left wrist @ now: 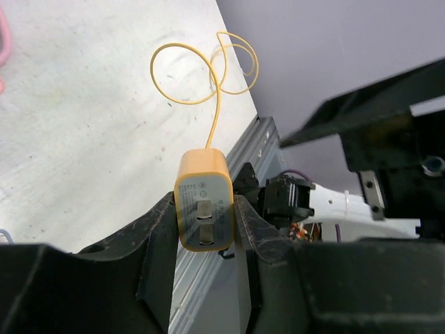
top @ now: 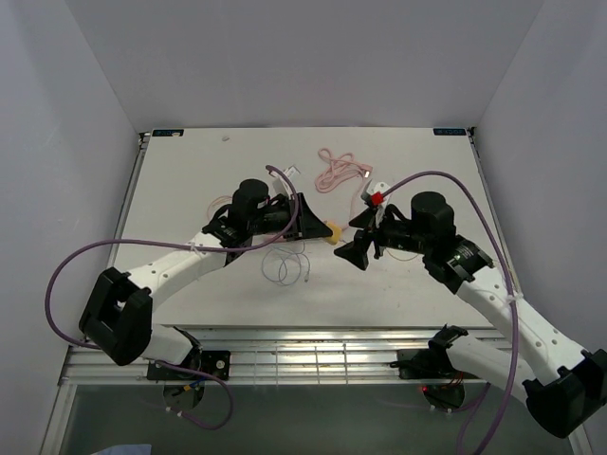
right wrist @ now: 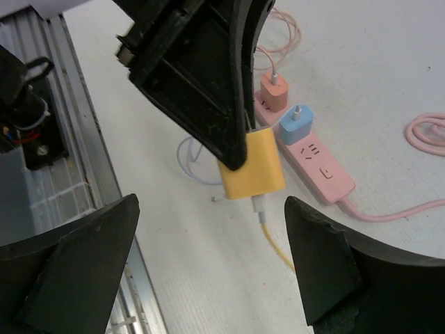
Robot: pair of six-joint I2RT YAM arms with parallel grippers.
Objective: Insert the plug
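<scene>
Left gripper is closed partway, its two black fingers clamped on the sides of the yellow plug and holding it in the air above the table. Its yellow cable hangs from the lower end and loops on the surface. The right gripper faces the plug with its jaws spread wide and nothing between them. The pink power strip lies flat on the table just beyond, with a pink charger and a blue charger seated in it and a free socket beside the blue one. So the plug is picked up but not inserted. Its pronged face seems to point sideways, back toward the left wrist camera, so it likely needs turning, lining up over the free socket and pressing in
</scene>
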